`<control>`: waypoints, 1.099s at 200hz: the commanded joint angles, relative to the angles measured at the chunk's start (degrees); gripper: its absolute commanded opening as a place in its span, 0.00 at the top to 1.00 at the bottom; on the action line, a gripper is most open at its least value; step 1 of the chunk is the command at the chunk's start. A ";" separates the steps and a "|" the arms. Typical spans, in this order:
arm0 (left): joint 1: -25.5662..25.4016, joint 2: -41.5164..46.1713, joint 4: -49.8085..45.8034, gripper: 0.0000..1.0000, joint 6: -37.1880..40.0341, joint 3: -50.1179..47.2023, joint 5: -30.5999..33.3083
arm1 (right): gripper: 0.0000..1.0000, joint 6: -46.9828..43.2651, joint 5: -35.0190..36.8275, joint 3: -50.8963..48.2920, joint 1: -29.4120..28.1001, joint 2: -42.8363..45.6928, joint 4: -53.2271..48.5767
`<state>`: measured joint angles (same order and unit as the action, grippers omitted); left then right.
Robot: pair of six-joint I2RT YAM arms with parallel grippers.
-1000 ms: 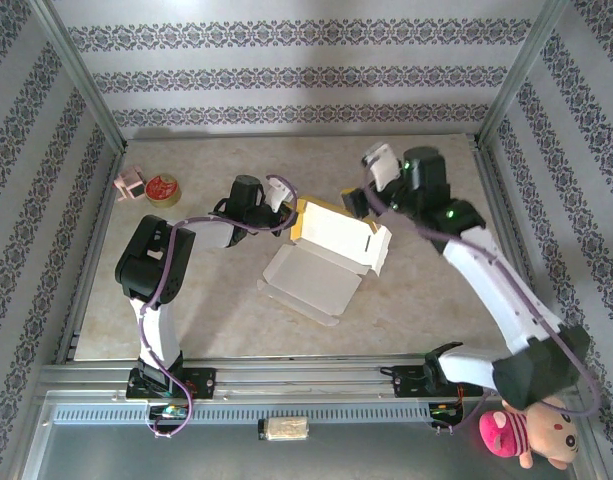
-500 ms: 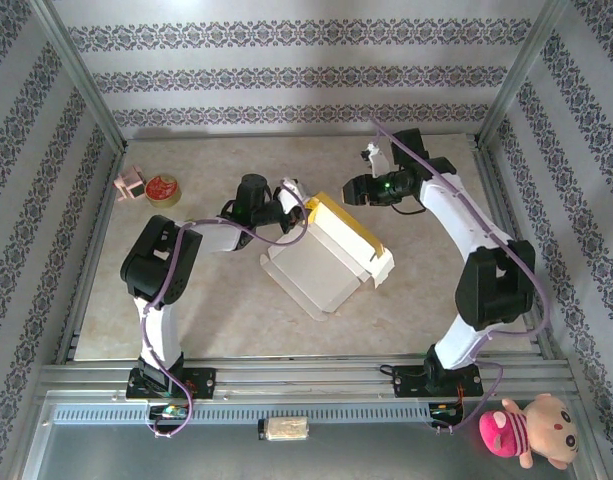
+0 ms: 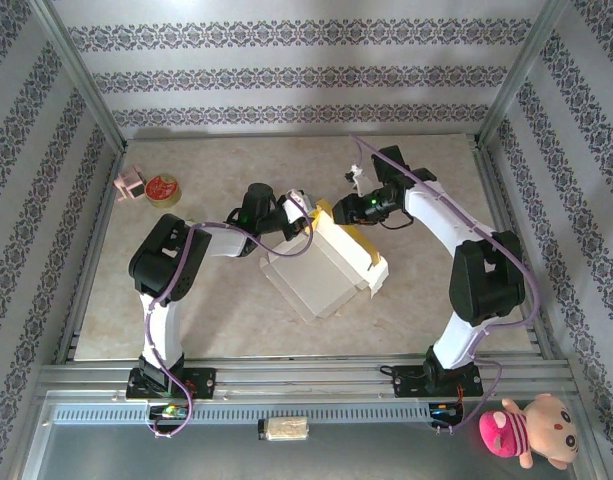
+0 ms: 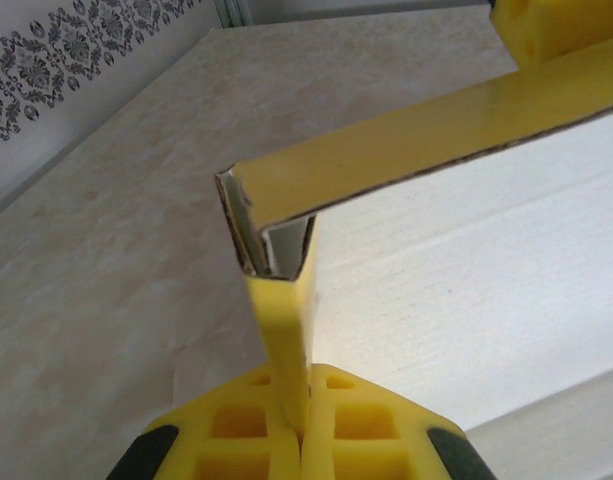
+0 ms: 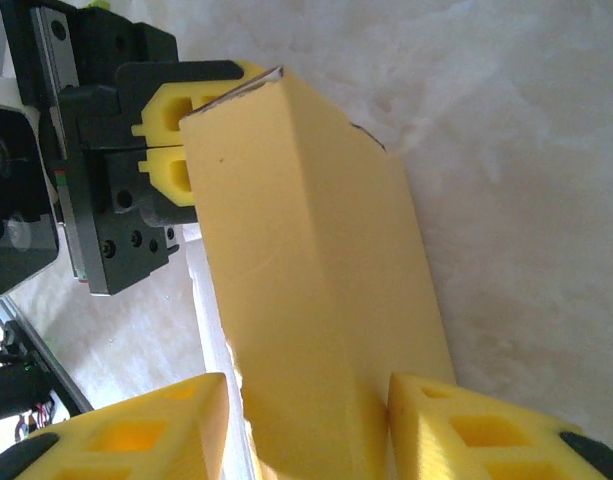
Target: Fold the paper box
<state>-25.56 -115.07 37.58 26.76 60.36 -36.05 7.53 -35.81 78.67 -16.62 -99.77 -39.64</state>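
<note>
Well, from the top external view I see the paper box [image 3: 326, 275] lying near the middle of the table [image 3: 206, 300], white face up with a yellow wall raised along its far side; the left gripper [image 3: 308, 222] meets that wall's left end and the right gripper [image 3: 331, 212] sits just beside it at the far corner; a small red tin [image 3: 163, 189] stands well apart at the far left.

On the left wrist, the left gripper [image 4: 304, 425] is pinched tight on a thin yellow flap of the paper box [image 4: 436, 150]; the white inner face spreads to the right.

On the right wrist, the right gripper [image 5: 306, 390] straddles the yellow wall of the paper box [image 5: 306, 250], one finger on each side; I cannot tell whether the pads press it; the left gripper [image 5: 166, 140] clamps the far end.
</note>
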 commanded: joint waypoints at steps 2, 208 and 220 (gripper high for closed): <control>-0.90 -1.81 0.41 0.96 5.30 -0.55 2.30 | 0.54 -0.97 0.42 -1.18 -1.68 -1.47 -0.44; -0.95 -3.92 1.36 0.87 5.08 1.50 2.75 | 0.63 -3.34 20.92 0.03 -12.39 -1.20 -0.38; -0.89 -3.94 2.61 0.86 3.60 1.37 2.48 | 0.63 -3.47 21.33 -0.11 -12.49 -1.09 -0.27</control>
<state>-25.56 -117.01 37.45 32.29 60.99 -34.41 3.99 -16.25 79.61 -28.03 -101.36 -39.33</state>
